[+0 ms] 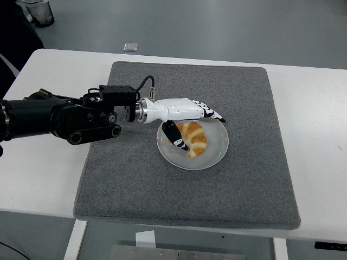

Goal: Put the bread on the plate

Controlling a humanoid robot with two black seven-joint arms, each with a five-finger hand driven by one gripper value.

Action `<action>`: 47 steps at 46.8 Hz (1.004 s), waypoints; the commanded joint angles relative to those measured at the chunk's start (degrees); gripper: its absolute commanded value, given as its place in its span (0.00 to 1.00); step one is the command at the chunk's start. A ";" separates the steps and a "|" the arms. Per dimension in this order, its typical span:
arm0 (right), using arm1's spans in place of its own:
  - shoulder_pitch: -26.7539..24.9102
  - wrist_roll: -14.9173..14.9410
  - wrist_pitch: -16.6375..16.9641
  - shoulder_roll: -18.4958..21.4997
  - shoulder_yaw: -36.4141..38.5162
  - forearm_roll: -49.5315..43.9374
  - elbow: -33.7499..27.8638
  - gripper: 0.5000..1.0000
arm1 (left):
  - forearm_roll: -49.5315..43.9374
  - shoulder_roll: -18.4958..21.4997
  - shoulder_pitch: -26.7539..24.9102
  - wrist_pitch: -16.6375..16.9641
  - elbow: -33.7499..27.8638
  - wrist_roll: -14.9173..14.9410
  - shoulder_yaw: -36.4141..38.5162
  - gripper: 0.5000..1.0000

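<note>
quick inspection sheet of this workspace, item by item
surface: white table under a grey mat
job's things: bread, a croissant, lies on the white plate on the mat
clutter: nothing seen on the table
hands: left hand over the plate's left rim, fingers extended above the bread, thumb beside it, no grip; right hand not in view
cables: black cable loops at the left wrist
surroundings: grey floor, small pale square object beyond the far edge, dark container at top left
</note>
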 commanded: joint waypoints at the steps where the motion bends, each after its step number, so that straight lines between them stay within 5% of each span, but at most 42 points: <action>1: 0.00 0.02 0.06 0.00 -0.03 0.00 0.00 0.91 | -0.53 0.15 -0.19 -0.09 0.00 -0.08 -0.74 0.99; 27: 0.00 0.02 -0.03 0.00 -0.03 0.00 0.00 0.90 | -14.23 0.59 1.74 -0.97 3.70 0.09 -11.90 0.99; 47: 0.00 0.02 0.06 0.00 0.06 0.00 0.00 0.90 | -43.15 0.76 3.93 -1.06 6.24 0.01 -18.84 0.99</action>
